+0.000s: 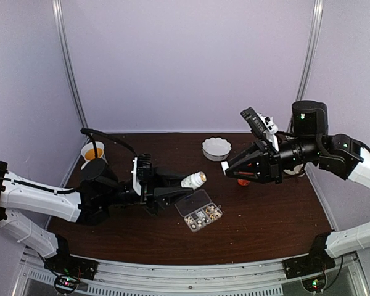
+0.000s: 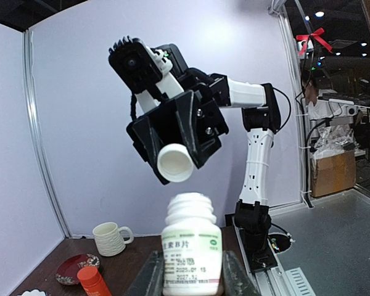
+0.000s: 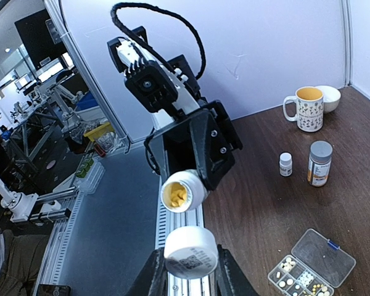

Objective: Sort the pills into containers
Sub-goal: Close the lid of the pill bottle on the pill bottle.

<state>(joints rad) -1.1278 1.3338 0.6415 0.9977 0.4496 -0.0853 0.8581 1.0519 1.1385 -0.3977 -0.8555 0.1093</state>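
Pills [image 3: 294,279], tiny whitish and tan pellets, lie in the small clear compartmented plastic organizer box [image 3: 325,256] on the dark brown counter [image 1: 265,216], just below my left pincer's [image 2: 191,274] tip. My left pincer clamps an uncapped white plastic bottle [image 2: 191,243]; my right pincer [image 3: 185,274] pinches a round white cap [image 3: 190,253], facing the bottle's mouth but apart from it.

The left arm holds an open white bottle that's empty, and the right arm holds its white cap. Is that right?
Not empty. The right wrist view looks into the bottle in the left end effector and shows yellow pills inside. The right end effector does hold the white cap.
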